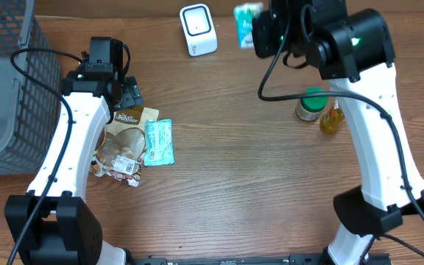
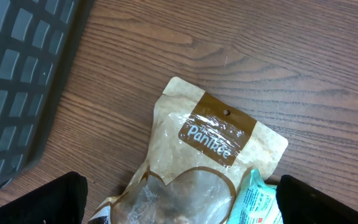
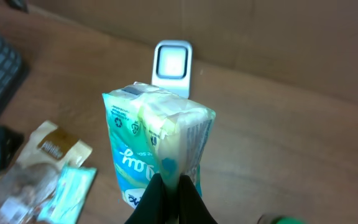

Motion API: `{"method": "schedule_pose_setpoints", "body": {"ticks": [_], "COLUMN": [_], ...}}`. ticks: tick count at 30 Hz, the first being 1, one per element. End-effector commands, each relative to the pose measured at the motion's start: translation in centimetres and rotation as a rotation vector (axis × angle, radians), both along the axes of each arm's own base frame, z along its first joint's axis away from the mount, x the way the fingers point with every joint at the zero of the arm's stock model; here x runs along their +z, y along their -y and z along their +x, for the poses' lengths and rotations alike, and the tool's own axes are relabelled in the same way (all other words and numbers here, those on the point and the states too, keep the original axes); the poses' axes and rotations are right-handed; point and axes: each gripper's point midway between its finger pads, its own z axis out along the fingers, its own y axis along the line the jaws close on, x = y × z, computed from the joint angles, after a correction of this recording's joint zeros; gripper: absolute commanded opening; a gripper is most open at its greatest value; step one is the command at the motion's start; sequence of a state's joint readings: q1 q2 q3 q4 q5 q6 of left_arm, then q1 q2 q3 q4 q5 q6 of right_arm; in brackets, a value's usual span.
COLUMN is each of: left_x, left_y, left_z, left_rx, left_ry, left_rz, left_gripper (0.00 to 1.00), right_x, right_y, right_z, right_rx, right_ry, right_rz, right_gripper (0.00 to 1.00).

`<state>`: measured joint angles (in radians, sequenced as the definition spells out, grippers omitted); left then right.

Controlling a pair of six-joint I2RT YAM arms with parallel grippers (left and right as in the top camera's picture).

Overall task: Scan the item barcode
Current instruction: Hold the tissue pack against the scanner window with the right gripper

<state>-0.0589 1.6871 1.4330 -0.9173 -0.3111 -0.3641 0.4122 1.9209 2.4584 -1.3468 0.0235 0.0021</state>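
Note:
My right gripper is shut on the bottom edge of a teal and white soft packet and holds it upright in the air. The white barcode scanner stands just beyond the packet, its window facing it. From overhead, the held packet hangs right of the scanner at the table's back. My left gripper is open, low over a brown Pantree snack pouch, one black finger on each side. A flat teal packet lies against the pouch's right edge.
A grey mesh basket fills the left side of the table. A green-capped jar and a small yellow bottle stand under the right arm. The pouch and flat teal packet lie left of centre.

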Motion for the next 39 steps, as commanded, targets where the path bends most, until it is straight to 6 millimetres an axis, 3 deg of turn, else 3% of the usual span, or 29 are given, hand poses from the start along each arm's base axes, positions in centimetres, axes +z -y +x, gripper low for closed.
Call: {"method": "schedule_pose_setpoints", "body": {"ticks": [1,8,14,20,25,36,39], "left_x": [-0.2,-0.2,-0.2,-0.2,-0.2,-0.2,-0.2], "left_y": [0.2,0.2,0.2,0.2,0.2,0.2,0.2], "left_z": [0.2,0.2,0.2,0.2,0.2,0.2,0.2], "left_rx": [-0.007,-0.007,-0.007,-0.007,-0.007,-0.007,-0.007], "left_ry": [-0.004,-0.004,-0.004,-0.004,-0.004,-0.004,-0.004], "left_rz": [0.010,0.010,0.010,0.010,0.010,0.010,0.010], "left_gripper": [0.99,1.00,1.00,1.00,1.00,1.00,1.00], "right_x": [-1.0,-3.3,-7.3,-12.6,-16.0,-19.5,-19.8], "right_y": [0.5,-1.7,-3.9,-6.0,-8.1,-10.1,-10.5], "right_z": [2.6,8.2,12.3,15.0,17.0,20.2,21.1], "right_rx": [-0.037,0.002,0.087,0.134,0.218,0.191,0.176], "right_ry": [0.041,0.140,0.191,0.218,0.300,0.396,0.435], "right_rz": [-0.074,-0.108,-0.191,-0.365,-0.559,-0.561,-0.544], "right_gripper": [0.03,0.04,0.04,0.04,0.04,0.04,0.04]}}
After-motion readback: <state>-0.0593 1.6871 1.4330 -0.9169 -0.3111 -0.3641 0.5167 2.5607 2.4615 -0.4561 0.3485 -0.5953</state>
